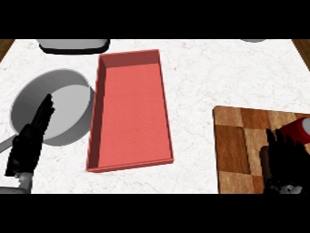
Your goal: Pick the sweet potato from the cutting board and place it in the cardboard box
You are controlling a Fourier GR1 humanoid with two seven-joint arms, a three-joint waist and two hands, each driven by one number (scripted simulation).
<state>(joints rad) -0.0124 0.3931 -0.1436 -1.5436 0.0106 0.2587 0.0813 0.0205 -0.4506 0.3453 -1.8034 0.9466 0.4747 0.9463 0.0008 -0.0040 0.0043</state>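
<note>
Head view looks steeply down on the counter, where the right hand (288, 161) hangs low over the board (234, 136) at the near right corner. It covers what lies beneath, and I cannot tell whether it is closed on anything. A dark brown sliver at its left edge is probably the sweet potato (265, 158), mostly hidden. A red can (305, 129) lies just beside the hand, by the board's right edge. To my eye the grasp should settle on the vegetable alone, without nudging the can, then lift well up before crossing left over the wall of the pink box (130, 113) mid-counter. The left hand (30, 141) rests flat and straight, fingers together, over the pan (67, 104) near the left edge. No writing or brand can be read, not even on the can.
</note>
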